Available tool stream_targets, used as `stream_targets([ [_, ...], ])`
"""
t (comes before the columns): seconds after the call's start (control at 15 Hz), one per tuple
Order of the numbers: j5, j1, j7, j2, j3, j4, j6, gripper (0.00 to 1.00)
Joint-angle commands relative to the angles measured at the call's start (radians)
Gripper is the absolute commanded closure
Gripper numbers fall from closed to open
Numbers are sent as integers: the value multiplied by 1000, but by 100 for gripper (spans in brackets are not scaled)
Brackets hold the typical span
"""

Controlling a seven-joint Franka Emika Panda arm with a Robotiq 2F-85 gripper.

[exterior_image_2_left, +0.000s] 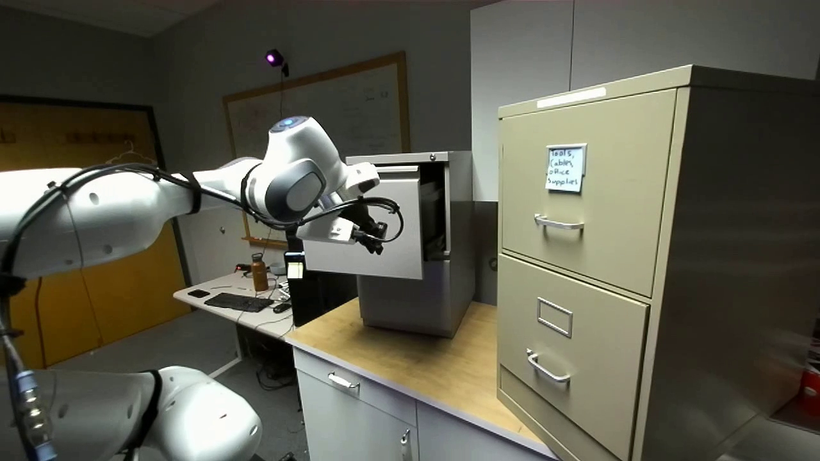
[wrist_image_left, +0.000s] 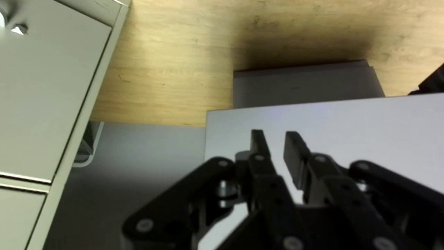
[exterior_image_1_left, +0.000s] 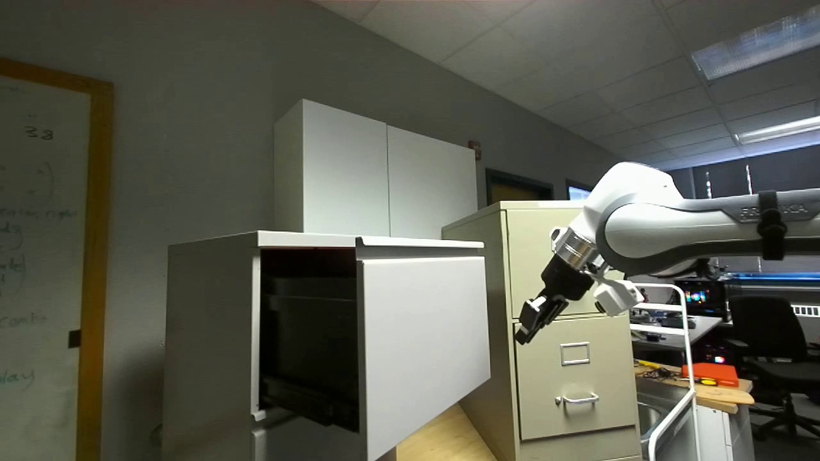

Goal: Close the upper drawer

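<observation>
The upper drawer (exterior_image_1_left: pixel 426 333) is pulled out of the pale grey-white cabinet (exterior_image_1_left: pixel 205 333), with its dark interior showing. It also stands out from the cabinet in an exterior view (exterior_image_2_left: pixel 397 259), where the arm partly covers its front. My gripper (exterior_image_1_left: pixel 528 333) is in front of the flat drawer front, pointing down at a slant, with a visible gap to it. The gripper also shows in front of the drawer in an exterior view (exterior_image_2_left: pixel 373 245). In the wrist view the fingers (wrist_image_left: pixel 275 133) are apart with nothing between them, and the drawer front (wrist_image_left: pixel 364 135) lies behind them.
A beige filing cabinet (exterior_image_1_left: pixel 576 378) stands beside the drawer, with handles sticking out; it is at the left in the wrist view (wrist_image_left: pixel 45 90). A wooden counter (exterior_image_2_left: pixel 410 349) carries the grey-white cabinet. A white wall cabinet (exterior_image_1_left: pixel 346 173) hangs behind and above.
</observation>
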Motion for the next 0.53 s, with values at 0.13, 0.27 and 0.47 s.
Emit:
stream_targets([
  [0.13, 79, 78, 38, 52, 50, 71, 68, 100],
  [0.27, 103, 107, 47, 80, 68, 102, 87, 100],
  [0.47, 137, 140, 61, 136, 90, 155, 124, 100],
])
